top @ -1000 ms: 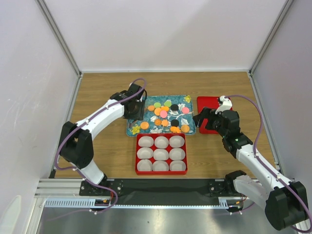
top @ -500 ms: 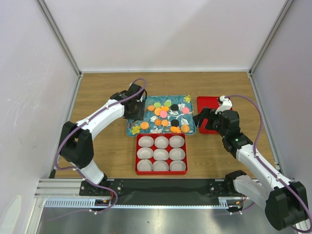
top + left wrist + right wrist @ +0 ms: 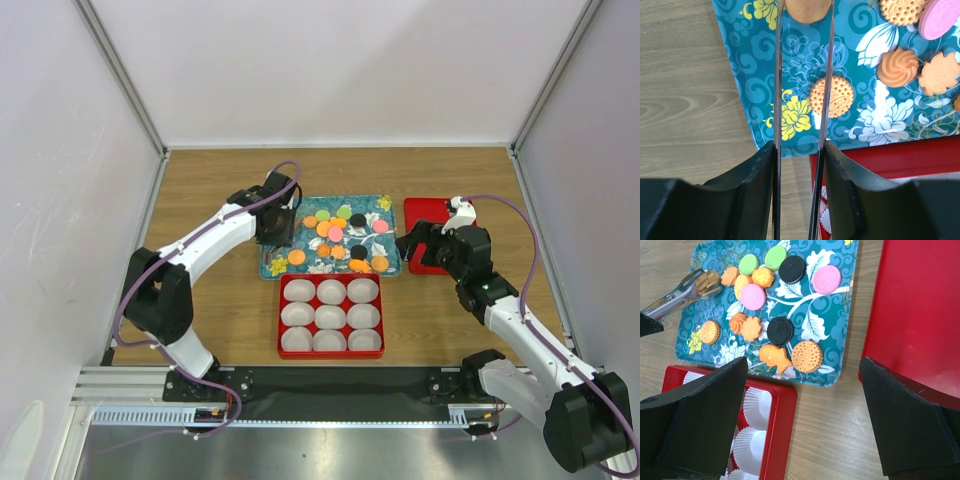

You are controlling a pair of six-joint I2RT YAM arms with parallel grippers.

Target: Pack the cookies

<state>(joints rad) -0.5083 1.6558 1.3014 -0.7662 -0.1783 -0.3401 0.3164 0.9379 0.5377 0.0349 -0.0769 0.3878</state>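
Note:
Cookies [image 3: 335,233], mostly orange with pink, green and black ones, lie on a teal flowered tray [image 3: 272,268]. My left gripper [image 3: 799,150] is shut on metal tongs [image 3: 778,75], over the tray's left part [image 3: 275,225]. The tongs' blades [image 3: 675,300] pinch an orange cookie [image 3: 808,9] at their tips, also seen in the right wrist view [image 3: 711,281]. A round dotted cookie [image 3: 832,96] lies just right of the blades. My right gripper [image 3: 802,365] hangs open and empty over the table at the tray's near right corner [image 3: 415,243].
A red box [image 3: 282,318] holding several white pleated paper cups [image 3: 330,316] stands just in front of the tray. A flat red lid [image 3: 425,215] lies to the tray's right. White walls enclose the wooden table.
The left wrist has barely shifted over the tray's left part. The right arm has not moved.

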